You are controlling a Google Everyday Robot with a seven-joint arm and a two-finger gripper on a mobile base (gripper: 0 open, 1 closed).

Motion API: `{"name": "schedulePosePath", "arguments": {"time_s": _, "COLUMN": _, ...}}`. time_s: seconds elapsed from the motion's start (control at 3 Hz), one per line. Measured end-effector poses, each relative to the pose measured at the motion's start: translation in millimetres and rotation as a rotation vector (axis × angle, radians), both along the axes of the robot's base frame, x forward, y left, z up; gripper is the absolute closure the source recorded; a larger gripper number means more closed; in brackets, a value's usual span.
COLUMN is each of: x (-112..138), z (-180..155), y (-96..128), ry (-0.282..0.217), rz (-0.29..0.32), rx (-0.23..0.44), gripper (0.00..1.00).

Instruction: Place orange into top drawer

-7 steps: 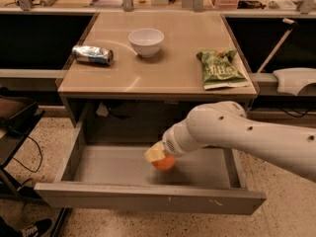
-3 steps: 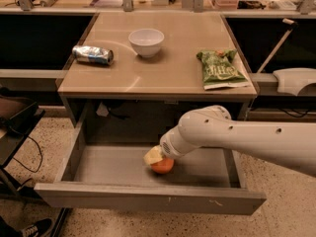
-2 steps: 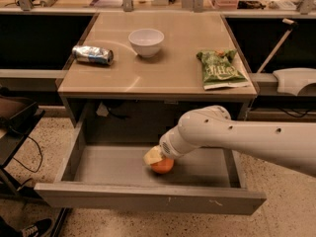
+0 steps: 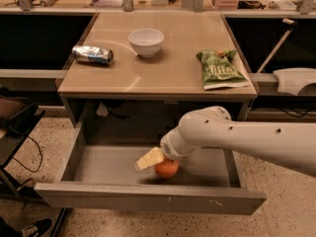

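Observation:
The orange (image 4: pixel 167 168) is inside the open top drawer (image 4: pixel 98 167), at the middle of its grey floor near the front panel (image 4: pixel 148 199). It looks to be on or just above the floor. My gripper (image 4: pixel 155 161) reaches down into the drawer from the right, on the end of the white arm (image 4: pixel 237 139). It sits directly over and against the upper left of the orange, and its cream tip points left. The arm hides the top of the orange.
On the tabletop (image 4: pixel 163 68) above the drawer are a white bowl (image 4: pixel 146 41), a crushed can lying on its side (image 4: pixel 93 55) and a green chip bag (image 4: pixel 218 69). A dark stand (image 4: pixel 17 127) is on the left and a white object (image 4: pixel 296 80) on the right.
The arm has sunk a little into the drawer, and the orange now sits slightly lower, nearer the drawer floor. The things on the tabletop have not moved.

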State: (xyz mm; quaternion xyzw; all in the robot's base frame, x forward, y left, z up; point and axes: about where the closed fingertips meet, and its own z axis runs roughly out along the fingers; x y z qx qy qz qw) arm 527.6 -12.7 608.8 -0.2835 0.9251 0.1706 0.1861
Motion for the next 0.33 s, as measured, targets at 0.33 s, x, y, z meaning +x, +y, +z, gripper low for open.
{"name": "schedulePosePath", "arguments": {"time_s": 0.33, "x": 0.0, "z": 0.0, "y": 0.0, "ry": 0.000, "rz": 0.000, "rx": 0.000, "gripper": 0.00}}
